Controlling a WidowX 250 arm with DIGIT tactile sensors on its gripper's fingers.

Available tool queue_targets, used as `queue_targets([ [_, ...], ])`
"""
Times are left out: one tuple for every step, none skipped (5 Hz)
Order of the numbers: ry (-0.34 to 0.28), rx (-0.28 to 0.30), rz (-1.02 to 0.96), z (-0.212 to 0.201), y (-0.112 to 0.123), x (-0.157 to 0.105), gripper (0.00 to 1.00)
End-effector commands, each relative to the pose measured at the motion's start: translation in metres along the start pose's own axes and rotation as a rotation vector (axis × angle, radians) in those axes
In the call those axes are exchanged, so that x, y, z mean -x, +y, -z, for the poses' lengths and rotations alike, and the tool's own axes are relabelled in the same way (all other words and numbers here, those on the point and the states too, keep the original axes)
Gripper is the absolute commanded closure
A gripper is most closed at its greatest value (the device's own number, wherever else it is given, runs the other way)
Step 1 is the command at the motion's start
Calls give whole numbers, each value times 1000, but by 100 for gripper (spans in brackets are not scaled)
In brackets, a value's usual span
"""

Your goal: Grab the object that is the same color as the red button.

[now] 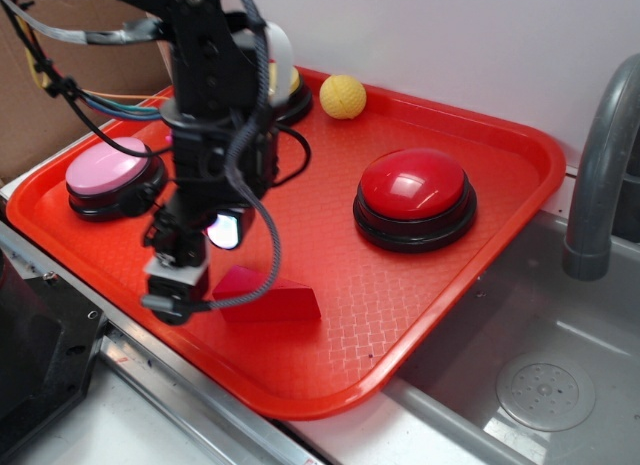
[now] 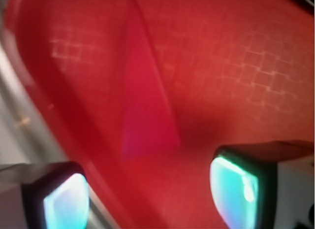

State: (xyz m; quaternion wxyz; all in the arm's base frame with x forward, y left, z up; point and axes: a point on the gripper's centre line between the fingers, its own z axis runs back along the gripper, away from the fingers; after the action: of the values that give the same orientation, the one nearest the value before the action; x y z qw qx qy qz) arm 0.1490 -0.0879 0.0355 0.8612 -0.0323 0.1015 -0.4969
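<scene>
The gripper hangs low over the tray, fingers spread wide and holding nothing. The wedge lies flat just ahead of the fingertips, in line with the gap between them.

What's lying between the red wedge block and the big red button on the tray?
Nothing: the exterior view shows only bare red tray between the red wedge block and the red button.
</scene>
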Motion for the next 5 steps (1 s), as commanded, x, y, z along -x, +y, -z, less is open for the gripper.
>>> queue_targets([
  [-11, 2, 19, 14, -8, -3, 0],
  [-3, -11, 12, 20, -9, -7, 0],
  [-4, -35, -22, 26, -10, -9, 100],
  [9, -67, -93, 29, -11, -8, 100],
  [14, -53, -176, 23, -10, -4, 100],
])
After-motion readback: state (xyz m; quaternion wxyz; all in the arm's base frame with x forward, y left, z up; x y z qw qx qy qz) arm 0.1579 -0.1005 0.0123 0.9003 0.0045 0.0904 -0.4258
